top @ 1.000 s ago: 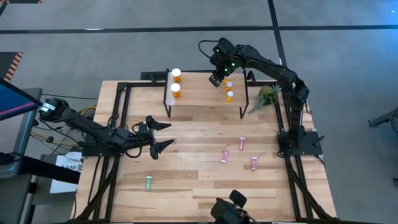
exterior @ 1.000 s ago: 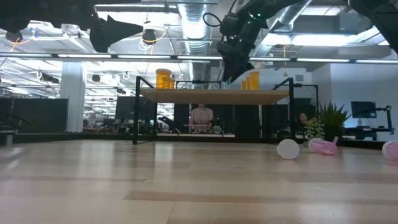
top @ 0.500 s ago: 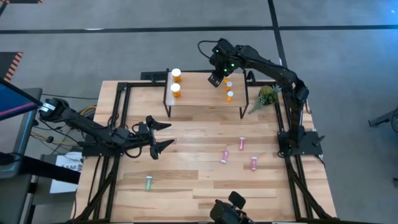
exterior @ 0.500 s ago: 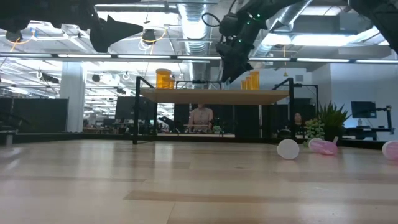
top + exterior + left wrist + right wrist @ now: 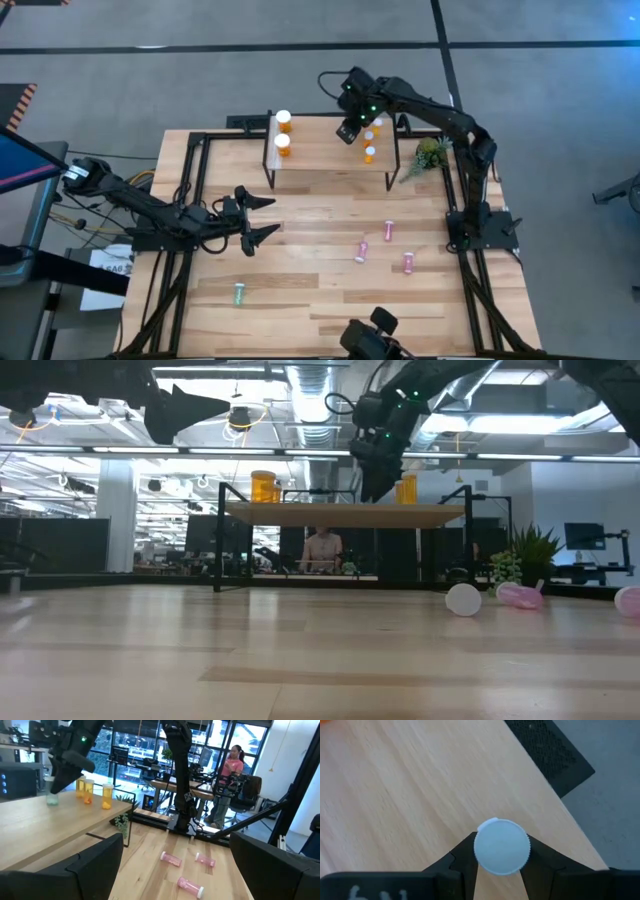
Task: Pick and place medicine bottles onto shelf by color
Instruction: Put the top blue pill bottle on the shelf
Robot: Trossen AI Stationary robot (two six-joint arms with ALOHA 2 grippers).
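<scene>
No text, label, brand or number can be read anywhere. Pale marks show on the dark body of the right hand (image 5: 501, 870) well to the left of the white cap (image 5: 501, 846), too cut off to make out.

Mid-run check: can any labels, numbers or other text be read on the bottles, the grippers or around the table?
Nothing reads clearly.
White marks on the right gripper housing, right wrist view: cut off and blurred, unreadable.
Dark print on the white sheet beside the table: too small to read.
Pale green bottle in that gripper: no legible label.
</scene>
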